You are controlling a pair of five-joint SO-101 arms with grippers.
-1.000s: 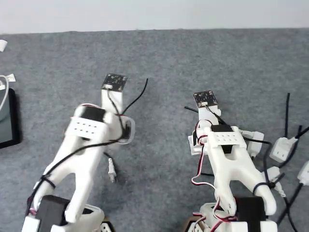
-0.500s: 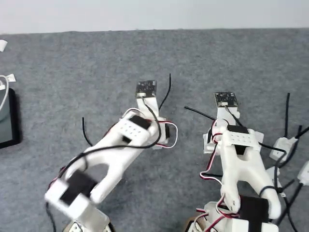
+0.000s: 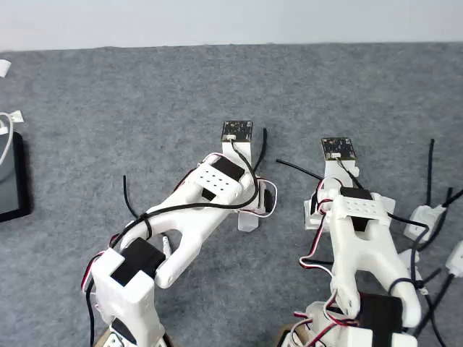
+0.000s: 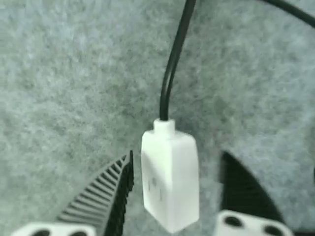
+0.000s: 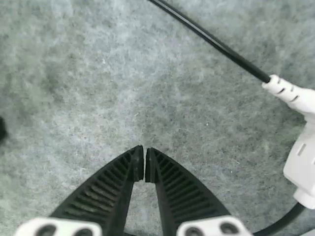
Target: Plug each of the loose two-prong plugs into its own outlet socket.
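Swinging across from the left side, the left arm (image 3: pixel 217 181) now ends near the table's middle, close beside the right arm (image 3: pixel 358 217), and a black cord (image 3: pixel 262 144) has travelled with it. A loose plug (image 3: pixel 166 246) lies on the grey felt (image 3: pixel 87 108) by its forearm, and more white sockets (image 3: pixel 423 217) sit at the right edge. From the left wrist, the outlet socket (image 4: pixel 170 187) stands inside the left gripper (image 4: pixel 177 155), cord leading away; clamped or merely straddled, I cannot tell. From the right wrist, the right gripper (image 5: pixel 144 164) is clenched on nothing above the felt, a white connector (image 5: pixel 300 157) just beside it. I judge the socket is being positioned; next, a plug must be fetched and its prongs lined up with the slots.
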